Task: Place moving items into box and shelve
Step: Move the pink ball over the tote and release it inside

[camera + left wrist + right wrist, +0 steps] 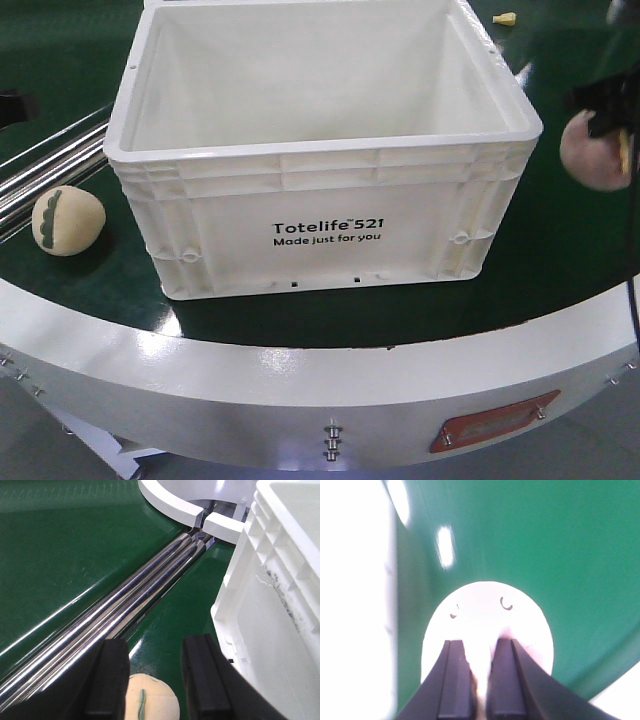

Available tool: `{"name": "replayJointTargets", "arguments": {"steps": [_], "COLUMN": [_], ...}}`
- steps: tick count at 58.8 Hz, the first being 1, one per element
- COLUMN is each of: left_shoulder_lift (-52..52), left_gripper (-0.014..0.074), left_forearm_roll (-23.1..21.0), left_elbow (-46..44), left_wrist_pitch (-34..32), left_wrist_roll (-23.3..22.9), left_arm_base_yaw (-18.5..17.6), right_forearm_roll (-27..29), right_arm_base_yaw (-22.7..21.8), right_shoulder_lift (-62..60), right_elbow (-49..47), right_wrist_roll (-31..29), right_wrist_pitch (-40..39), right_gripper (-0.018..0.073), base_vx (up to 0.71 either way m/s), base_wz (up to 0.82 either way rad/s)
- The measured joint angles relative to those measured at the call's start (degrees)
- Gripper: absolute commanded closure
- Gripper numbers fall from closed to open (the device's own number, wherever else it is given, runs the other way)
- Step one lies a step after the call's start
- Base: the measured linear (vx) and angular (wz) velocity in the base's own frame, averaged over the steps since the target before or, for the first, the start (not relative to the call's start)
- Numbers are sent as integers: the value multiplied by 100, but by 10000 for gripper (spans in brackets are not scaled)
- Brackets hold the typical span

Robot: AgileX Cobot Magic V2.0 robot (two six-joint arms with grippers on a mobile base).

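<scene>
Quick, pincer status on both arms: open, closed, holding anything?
Left pincer: open, holding nothing.
Right pincer: closed on the pinkish-brown bun.

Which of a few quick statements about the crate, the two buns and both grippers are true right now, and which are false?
1. The white crate stands upright, opening up. True.
2. The cream bun lies inside the crate. False: it lies on the green belt, left of the crate.
3. The right gripper is shut on the pinkish-brown bun. True.
4. The left gripper is shut on the cream bun. False: it is open, and the left wrist view shows the bun on the belt beyond its fingers.
5. The crate's front is blank. False: it reads "Totelife 521 Made just for you".
</scene>
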Motion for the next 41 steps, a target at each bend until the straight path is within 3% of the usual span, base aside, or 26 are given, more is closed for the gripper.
{"name": "replayJointTargets", "arguments": {"steps": [10, 26, 33, 41], "left_shoulder_lift": [0, 0, -5, -5], "left_gripper": [199, 199, 199, 199], "left_forearm_roll": [0, 0, 0, 0], "left_elbow": [0, 0, 0, 0], "left_wrist_pitch": [-6, -20, -26, -26], "left_wrist_roll": [0, 0, 0, 0], "left_arm_base_yaw": [0, 0, 0, 0], "right_forearm_roll": [686, 3283, 3340, 2772], "right_arm_base_yaw": [0, 40, 438, 1302], "right_shoulder_lift": [-573, -672, -470, -100], "right_elbow": [-1026, -1680, -1681, -1681], "right_wrist_roll": [-39, -1289, -1636, -1796], "right_wrist_pitch": [345, 904, 974, 673], "right_gripper": [567, 561, 549, 501], "base_vx": [0, 0, 0, 0], "base_wz": [0, 0, 0, 0]}}
